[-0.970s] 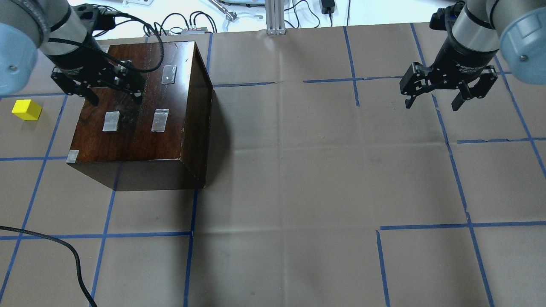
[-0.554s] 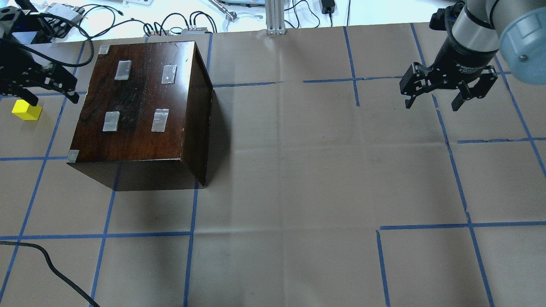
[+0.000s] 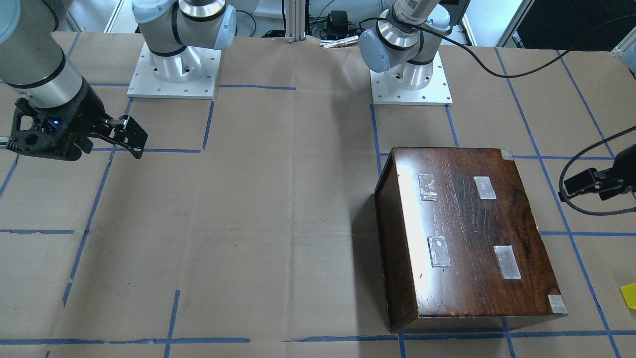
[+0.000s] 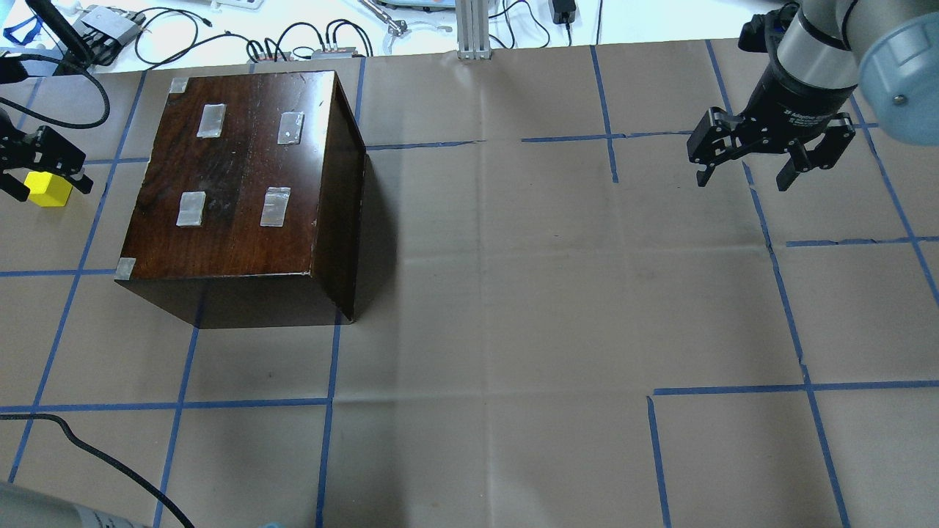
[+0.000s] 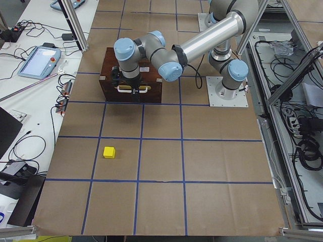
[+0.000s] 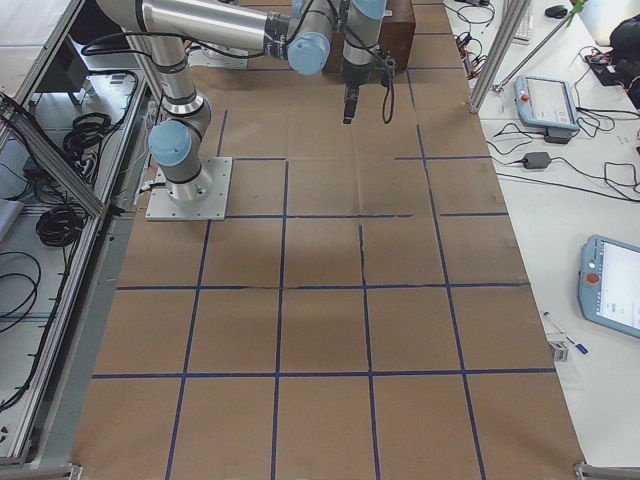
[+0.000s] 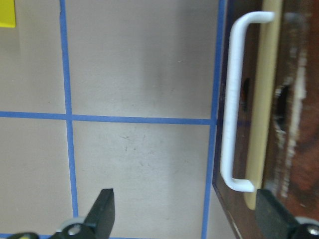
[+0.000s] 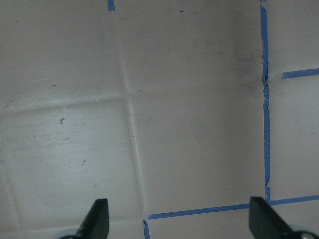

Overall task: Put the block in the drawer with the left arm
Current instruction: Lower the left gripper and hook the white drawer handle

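The yellow block (image 4: 48, 189) lies on the brown paper left of the dark-brown cabinet (image 4: 235, 183); the exterior left view shows the block (image 5: 109, 152) well apart from the cabinet's front. The drawer sits in that front: the left wrist view shows its white handle (image 7: 230, 109) and a pale wood strip (image 7: 264, 99) behind it. My left gripper (image 7: 187, 214) is open and empty, hanging in the air just in front of the handle (image 5: 143, 89). A corner of the block (image 7: 6, 12) shows at that view's top left. My right gripper (image 4: 743, 180) is open and empty, far right.
Blue tape lines grid the paper. Cables and small boxes (image 4: 308, 40) lie behind the cabinet, beside an aluminium post (image 4: 473, 29). A black cable (image 4: 95, 455) crosses the near left corner. A teach pendant (image 5: 38, 60) lies beyond the table's end.
My left gripper has moved left from above the cabinet's top, past its front edge, to the space in front of the drawer handle. The right arm has not moved.
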Tool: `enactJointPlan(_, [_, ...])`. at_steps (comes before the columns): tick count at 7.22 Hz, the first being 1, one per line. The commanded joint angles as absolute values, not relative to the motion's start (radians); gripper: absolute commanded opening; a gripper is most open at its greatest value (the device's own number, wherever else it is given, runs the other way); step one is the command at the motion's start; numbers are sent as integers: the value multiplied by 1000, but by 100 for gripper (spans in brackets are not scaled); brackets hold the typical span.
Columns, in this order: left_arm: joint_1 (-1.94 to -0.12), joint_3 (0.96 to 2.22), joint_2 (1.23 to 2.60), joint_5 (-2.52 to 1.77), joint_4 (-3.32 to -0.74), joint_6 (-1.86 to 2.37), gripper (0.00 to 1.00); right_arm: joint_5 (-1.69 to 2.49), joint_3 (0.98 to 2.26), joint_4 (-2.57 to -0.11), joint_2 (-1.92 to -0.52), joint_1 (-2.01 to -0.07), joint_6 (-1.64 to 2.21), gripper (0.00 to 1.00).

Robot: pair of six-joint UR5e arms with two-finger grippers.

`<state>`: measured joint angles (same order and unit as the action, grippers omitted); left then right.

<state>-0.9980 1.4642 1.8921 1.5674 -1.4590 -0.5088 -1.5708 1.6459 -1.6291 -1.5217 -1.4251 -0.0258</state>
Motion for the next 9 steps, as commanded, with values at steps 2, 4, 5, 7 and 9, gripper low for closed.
enactJointPlan(2, [-989, 1451, 1966, 1380, -1443, -575, 99, -1571, 1646, -1629, -1522, -1425, -26, 100])
enactJointPlan(4, [-976, 1439, 2008, 1333, -1453, -574, 99, -1571, 1646, -1629, -1522, -1425, -26, 100])
enactJointPlan(5, [-965, 1428, 2022, 1298, -1454, -574, 99, -1571, 1646, -1629, -1522, -1425, -26, 100])
enactJointPlan(7, [-963, 1416, 2028, 1255, -1454, -574, 99, -1571, 1646, -1629, -1522, -1425, -26, 100])
enactJointPlan(9, [-963, 1417, 2040, 1252, -1454, -574, 99, -1571, 1646, -1629, -1520, -1425, -26, 100])
